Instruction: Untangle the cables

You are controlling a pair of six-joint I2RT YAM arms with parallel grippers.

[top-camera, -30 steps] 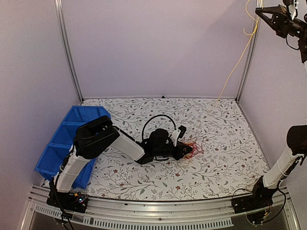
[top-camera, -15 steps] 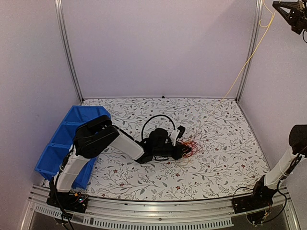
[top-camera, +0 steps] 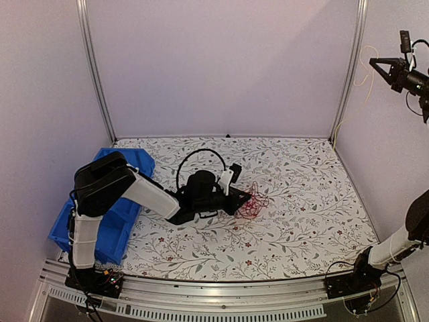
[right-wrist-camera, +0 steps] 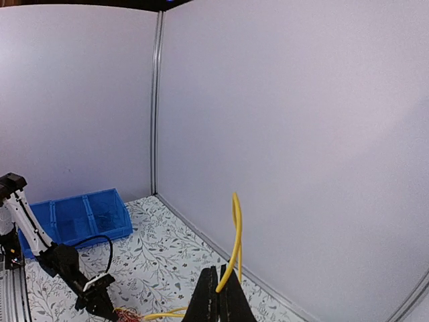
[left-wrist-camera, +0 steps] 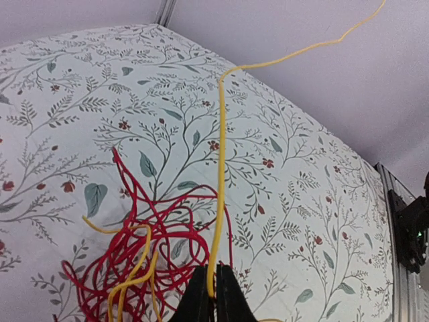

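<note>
The cables are a knotted red clump [top-camera: 253, 201] on the floral table with yellow strands through it. In the left wrist view the red clump [left-wrist-camera: 157, 251] lies at lower left, and a yellow cable [left-wrist-camera: 220, 168] rises from it toward the back wall. My left gripper [left-wrist-camera: 214, 292] is shut on this yellow cable just beside the clump; from above the left gripper [top-camera: 239, 196] sits low on the table. My right gripper [top-camera: 377, 64] is raised high at the right wall, shut on a yellow cable [right-wrist-camera: 234, 241], with the right gripper's [right-wrist-camera: 220, 295] jaws pressed together.
A blue divided bin [top-camera: 100, 201] stands at the table's left edge, also in the right wrist view [right-wrist-camera: 80, 215]. The left arm [top-camera: 134, 191] lies across the table's left half. White walls and metal posts [top-camera: 348, 74] enclose the table.
My left gripper has pulled the clump slightly leftward. My right gripper has come down from the top right corner, and the yellow cable no longer runs taut across the back wall.
</note>
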